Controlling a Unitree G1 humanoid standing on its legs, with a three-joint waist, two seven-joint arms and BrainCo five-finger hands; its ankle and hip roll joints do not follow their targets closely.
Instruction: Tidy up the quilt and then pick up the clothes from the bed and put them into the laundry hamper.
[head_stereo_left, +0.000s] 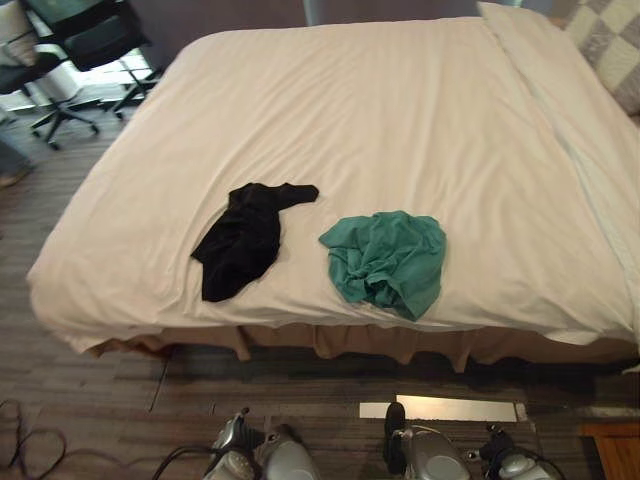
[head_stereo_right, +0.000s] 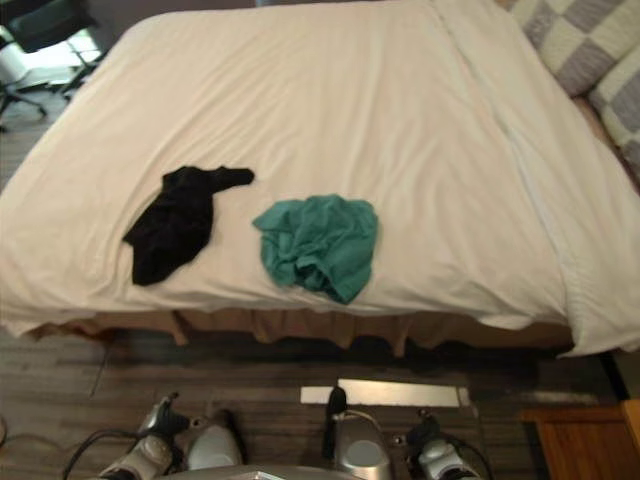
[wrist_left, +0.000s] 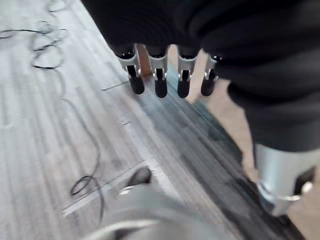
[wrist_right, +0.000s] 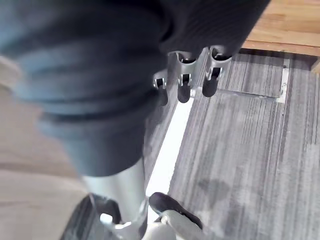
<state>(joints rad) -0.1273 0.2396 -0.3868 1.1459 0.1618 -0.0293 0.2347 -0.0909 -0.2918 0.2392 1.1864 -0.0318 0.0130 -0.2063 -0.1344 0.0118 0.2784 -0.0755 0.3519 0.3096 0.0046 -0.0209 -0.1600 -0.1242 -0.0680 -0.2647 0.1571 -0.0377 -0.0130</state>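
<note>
Quilt lies smooth; black garment and green one sit near the bed's front edge, ahead of the left hand and right hand, both hanging relaxed, holding nothing.

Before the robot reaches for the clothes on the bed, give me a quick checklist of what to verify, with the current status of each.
1. Quilt spread flat over the bed: ok.
2. Black garment near the front edge, uncovered: ok.
3. Green garment beside it, apart from it: ok.
4. Left hand empty, fingers straight, over the floor: ok.
5. Right hand empty, fingers straight: ok.
6. Laundry hamper located: cannot tell.
</note>
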